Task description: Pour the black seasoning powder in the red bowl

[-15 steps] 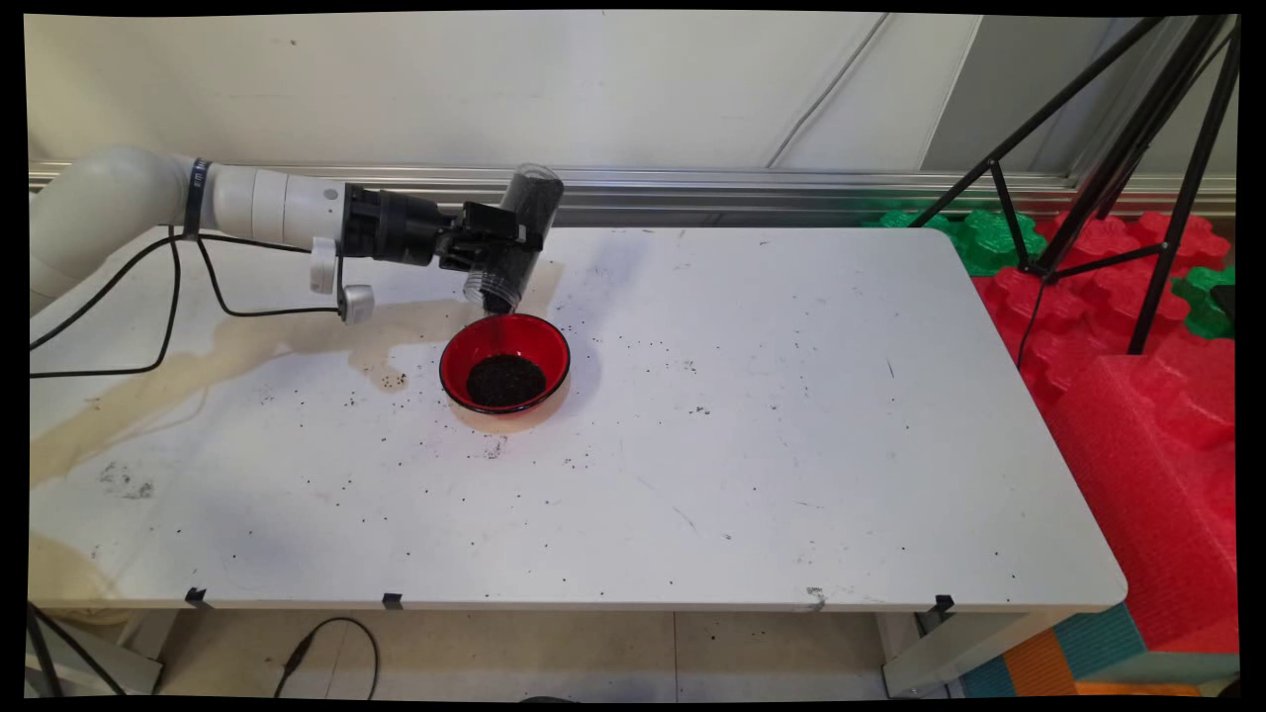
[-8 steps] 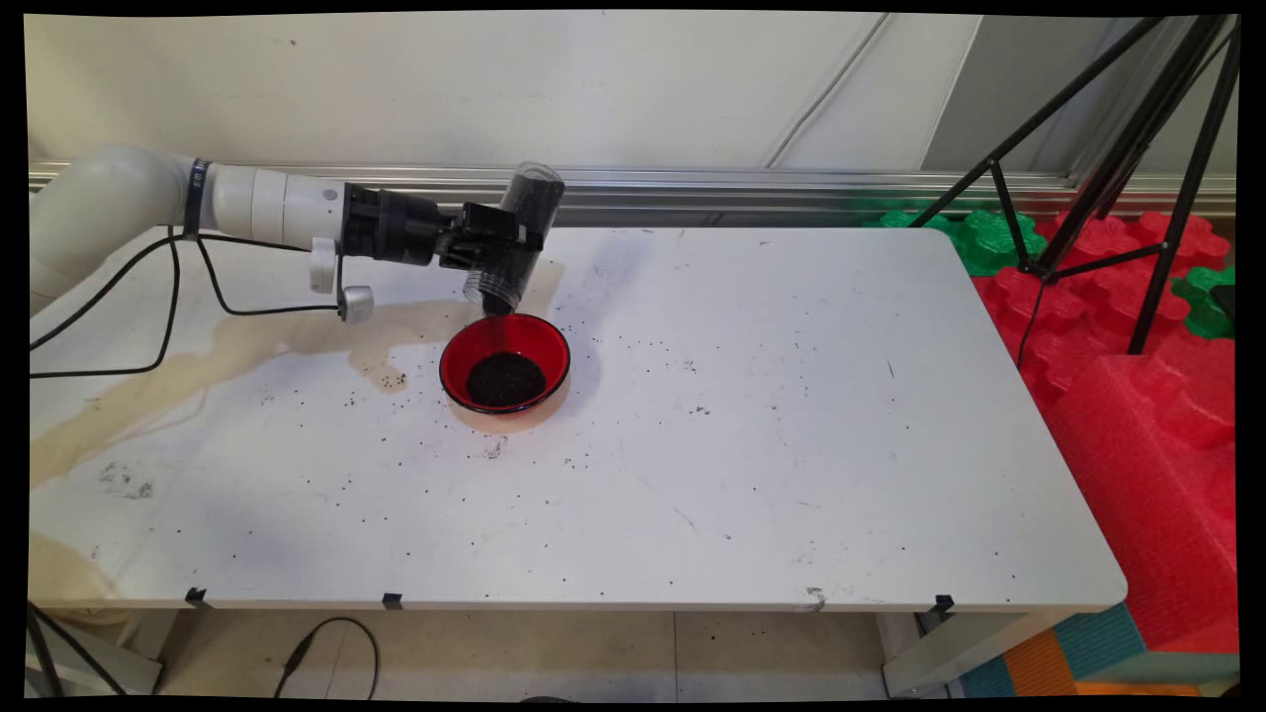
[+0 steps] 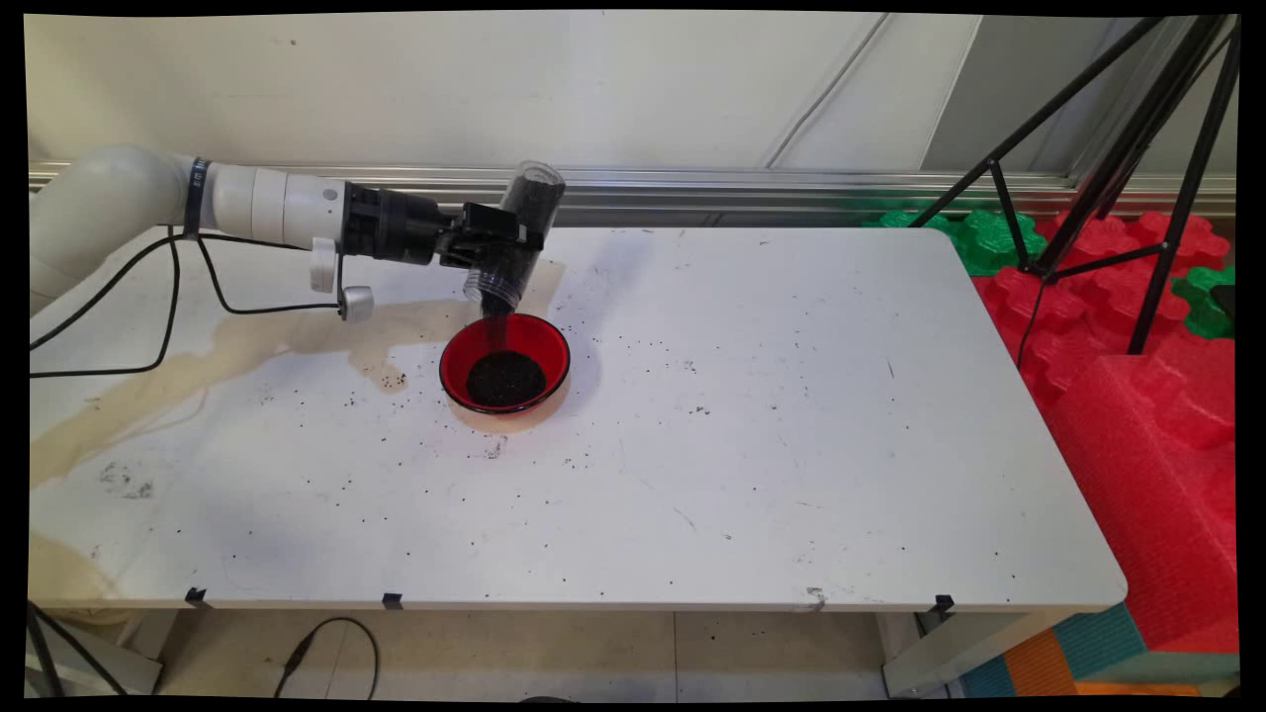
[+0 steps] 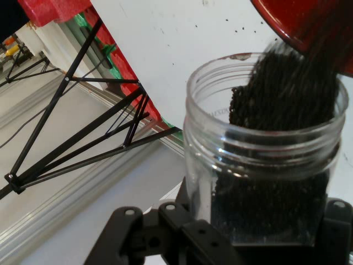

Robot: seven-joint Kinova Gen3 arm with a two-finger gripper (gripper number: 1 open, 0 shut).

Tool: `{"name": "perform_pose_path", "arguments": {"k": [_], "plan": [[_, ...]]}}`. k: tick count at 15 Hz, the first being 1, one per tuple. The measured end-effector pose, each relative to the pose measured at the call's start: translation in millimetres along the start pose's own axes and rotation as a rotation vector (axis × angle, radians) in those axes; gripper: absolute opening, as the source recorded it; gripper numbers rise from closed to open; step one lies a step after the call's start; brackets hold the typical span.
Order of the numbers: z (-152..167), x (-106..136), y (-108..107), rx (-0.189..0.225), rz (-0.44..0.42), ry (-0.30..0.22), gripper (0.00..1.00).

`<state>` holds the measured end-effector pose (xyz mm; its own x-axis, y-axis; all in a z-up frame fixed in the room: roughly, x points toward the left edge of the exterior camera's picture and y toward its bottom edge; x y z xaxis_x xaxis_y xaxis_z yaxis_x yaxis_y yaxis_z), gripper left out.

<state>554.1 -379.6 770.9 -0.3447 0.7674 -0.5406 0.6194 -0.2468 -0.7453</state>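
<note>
While fingers (image 3: 492, 247) are clamping the tilted clear jar (image 3: 516, 237) above the red bowl (image 3: 505, 362) mid-counter (image 3: 791, 415), black granules (image 4: 287, 99) are streaming in; pouring step, judging steady tilt needed.

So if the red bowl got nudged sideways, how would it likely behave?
The red bowl looks shallow and broad, so probably slides rather than tips. The dark granules piled inside likely add weight and could shift. It seems rigid and glossy, perhaps slippery on the white table.

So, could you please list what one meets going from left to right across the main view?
White arm → end effector gripping the clear jar, tilted above the red bowl → black tripod → red foam blocks.
</note>
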Motion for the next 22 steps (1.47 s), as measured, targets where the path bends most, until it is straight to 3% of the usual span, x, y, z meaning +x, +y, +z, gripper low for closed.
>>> {"name": "perform_pose_path", "arguments": {"k": [22], "plan": [[3.4,-1.0,-0.3,-0.001,0.018,0.000,0.00]]}}
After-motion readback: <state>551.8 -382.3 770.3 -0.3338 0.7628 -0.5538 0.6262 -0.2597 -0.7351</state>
